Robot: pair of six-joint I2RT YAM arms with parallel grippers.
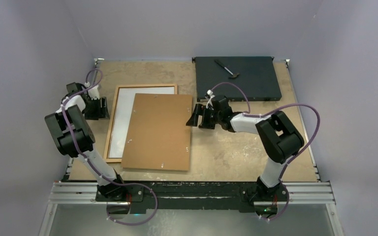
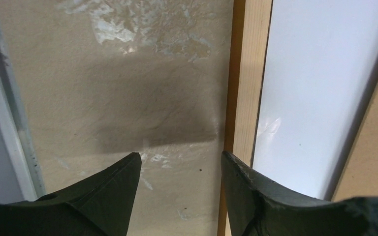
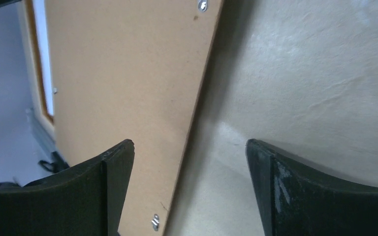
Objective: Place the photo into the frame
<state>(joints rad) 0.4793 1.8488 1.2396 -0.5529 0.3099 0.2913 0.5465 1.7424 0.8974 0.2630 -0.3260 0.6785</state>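
The frame (image 1: 111,129) lies flat at the left of the table, a thin orange-brown wooden rectangle. Inside it a white sheet (image 1: 126,115) shows, which looks like the photo lying white side up; no picture side shows. A brown hardboard sheet (image 1: 158,132) lies askew over the frame's right part. My left gripper (image 1: 102,108) hangs open at the frame's left rail (image 2: 248,73), one finger over the rail and one over the table. My right gripper (image 1: 193,117) is open and straddles the hardboard's right edge (image 3: 192,123), holding nothing.
A flat black box (image 1: 236,78) sits at the back right with a small hammer-like tool (image 1: 227,69) on it. Grey walls close in on both sides. Bare tabletop (image 1: 236,147) lies right of the hardboard.
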